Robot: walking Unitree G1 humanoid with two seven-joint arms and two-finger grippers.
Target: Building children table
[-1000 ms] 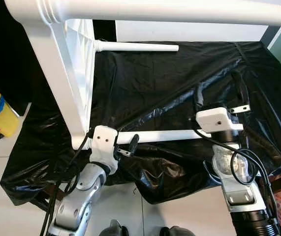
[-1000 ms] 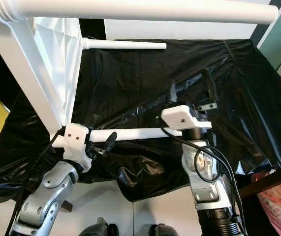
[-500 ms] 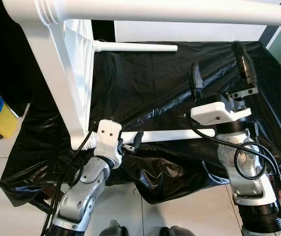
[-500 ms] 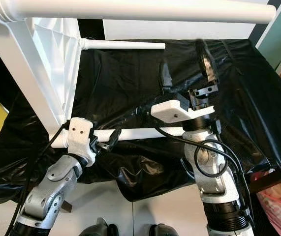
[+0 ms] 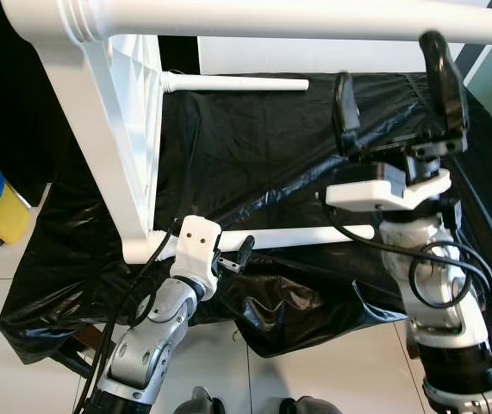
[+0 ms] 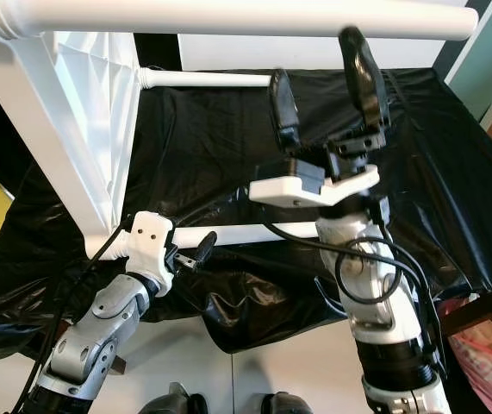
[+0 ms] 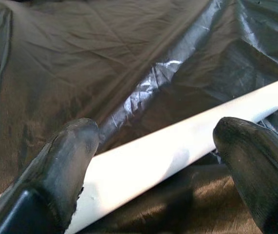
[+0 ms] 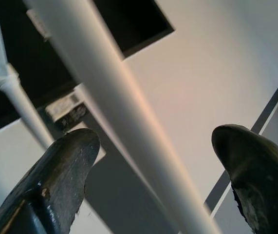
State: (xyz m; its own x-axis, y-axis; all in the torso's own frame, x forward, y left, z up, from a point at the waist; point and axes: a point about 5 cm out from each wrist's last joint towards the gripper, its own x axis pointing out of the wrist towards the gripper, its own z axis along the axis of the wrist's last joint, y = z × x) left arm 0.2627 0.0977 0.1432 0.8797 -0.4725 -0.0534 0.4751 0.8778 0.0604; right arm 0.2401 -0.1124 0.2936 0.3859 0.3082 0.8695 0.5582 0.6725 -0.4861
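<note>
Right gripper has swung up, fingers wide and empty, toward the top leg
Left gripper hovers, unclamped, by the lower leg on black sheet; rigid, slick, light plastic, best gripped mid-shaft

The table top stands on edge at nine o'clock on the sheet, legs running toward three o'clock: the top leg at twelve, the far leg behind, the near leg at six. The left gripper hovers by the near leg; the right gripper rises at two o'clock.
</note>
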